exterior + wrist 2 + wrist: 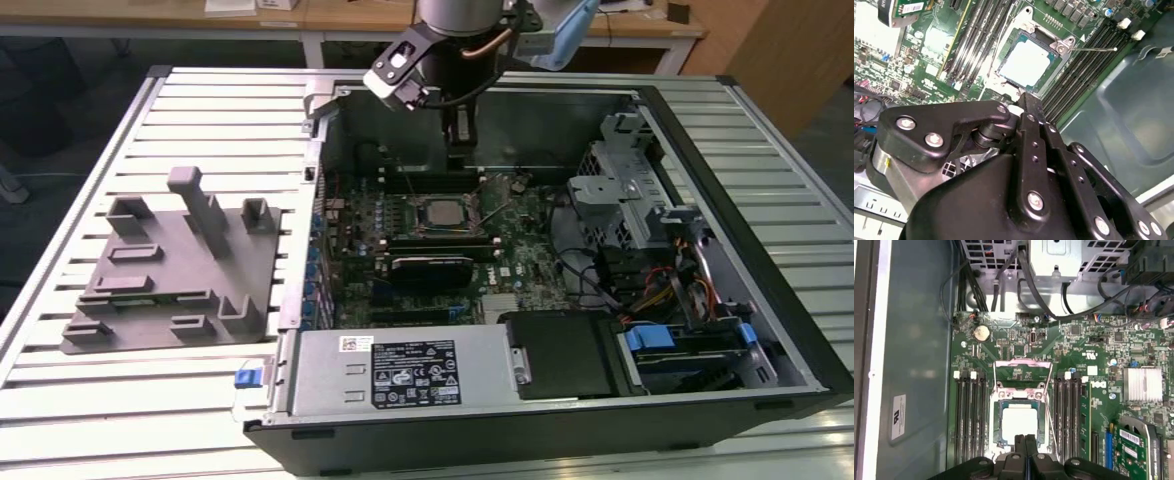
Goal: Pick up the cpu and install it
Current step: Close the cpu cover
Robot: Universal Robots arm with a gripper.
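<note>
The cpu is a small square chip with a pale silvery top. It lies flat in the socket on the green motherboard inside the open computer case. Both wrist views show the cpu seated within the socket frame. The frame's metal load plate stands folded back, and its thin lever is swung out. My gripper hangs above the board just behind the socket. Its black fingers are pressed together, shut with nothing held, and their tips hover over the cpu's near edge.
A grey fixture sits on the slatted table at the exterior view's left of the case. Memory slots flank the socket. A drive cage, cables and a power supply crowd the case. A finned heatsink stands nearby.
</note>
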